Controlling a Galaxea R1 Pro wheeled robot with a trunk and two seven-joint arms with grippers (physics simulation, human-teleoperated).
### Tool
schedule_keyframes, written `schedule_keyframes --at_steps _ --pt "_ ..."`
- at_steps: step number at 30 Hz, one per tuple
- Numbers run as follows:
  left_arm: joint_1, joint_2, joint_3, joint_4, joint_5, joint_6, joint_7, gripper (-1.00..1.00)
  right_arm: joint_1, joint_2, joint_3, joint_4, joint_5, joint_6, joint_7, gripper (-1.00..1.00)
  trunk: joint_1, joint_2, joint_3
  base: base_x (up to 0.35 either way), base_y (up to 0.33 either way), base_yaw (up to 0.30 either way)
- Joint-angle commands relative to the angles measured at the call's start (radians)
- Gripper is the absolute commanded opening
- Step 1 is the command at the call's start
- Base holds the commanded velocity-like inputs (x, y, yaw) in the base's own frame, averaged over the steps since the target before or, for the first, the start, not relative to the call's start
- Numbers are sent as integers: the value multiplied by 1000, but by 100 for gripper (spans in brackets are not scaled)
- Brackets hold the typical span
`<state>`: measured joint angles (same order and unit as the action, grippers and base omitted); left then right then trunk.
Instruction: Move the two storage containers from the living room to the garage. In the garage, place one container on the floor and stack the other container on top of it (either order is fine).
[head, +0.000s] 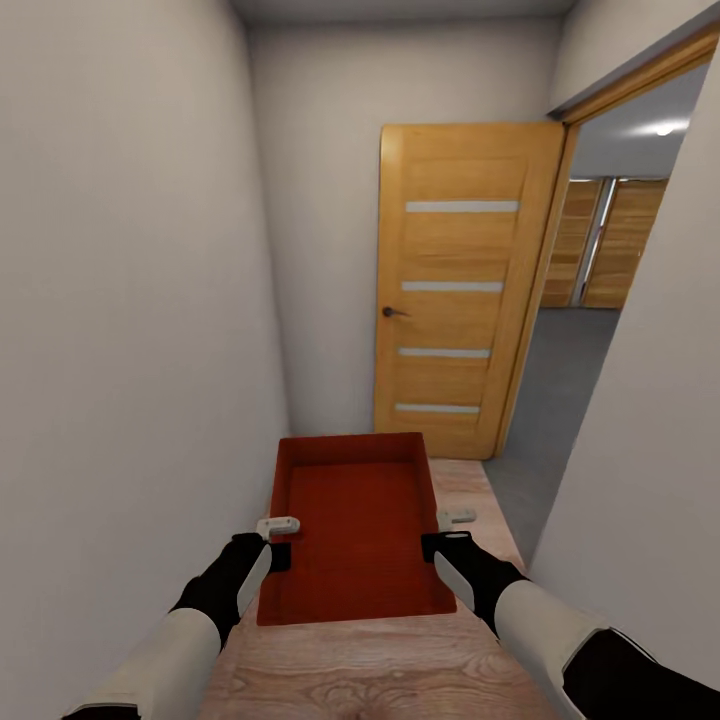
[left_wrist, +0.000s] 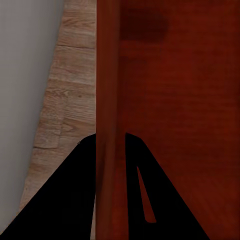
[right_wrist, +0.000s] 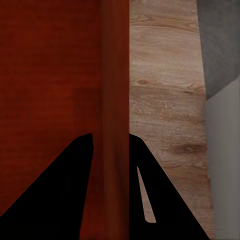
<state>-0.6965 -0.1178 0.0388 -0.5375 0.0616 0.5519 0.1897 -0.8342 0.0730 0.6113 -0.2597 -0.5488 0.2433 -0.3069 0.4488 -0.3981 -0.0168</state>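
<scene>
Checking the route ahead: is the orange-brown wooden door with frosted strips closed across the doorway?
No. The orange-brown wooden door stands swung open against the far white wall, leaving the doorway to the grey floor open.

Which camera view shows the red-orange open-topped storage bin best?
The head view: the whole red-orange open-topped storage bin shows, held at its side walls by the left gripper and right gripper. Each wrist view gives one clamped wall and some bottom.
</scene>
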Motion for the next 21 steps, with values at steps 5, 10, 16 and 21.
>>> schedule_keyframes --at_steps 5,10,16,21 --pt "0 4 3 13 -25 10 10 -100 -1 -1 4 -16 0 -6 -5 -100 1 -2 -2 323 0 0" --pt "0 4 3 13 -25 10 10 -100 -1 -1 4 -16 0 -6 -5 -100 1 -2 -2 323 0 0" --pt "0 4 3 12 -25 10 10 -100 -2 -2 4 -16 0 -6 -5 -100 1 -2 -2 323 0 0" --pt "0 4 3 11 -25 10 10 -100 -1 -2 4 -16 0 -6 -5 -100 1 -2 -2 323 0 0"
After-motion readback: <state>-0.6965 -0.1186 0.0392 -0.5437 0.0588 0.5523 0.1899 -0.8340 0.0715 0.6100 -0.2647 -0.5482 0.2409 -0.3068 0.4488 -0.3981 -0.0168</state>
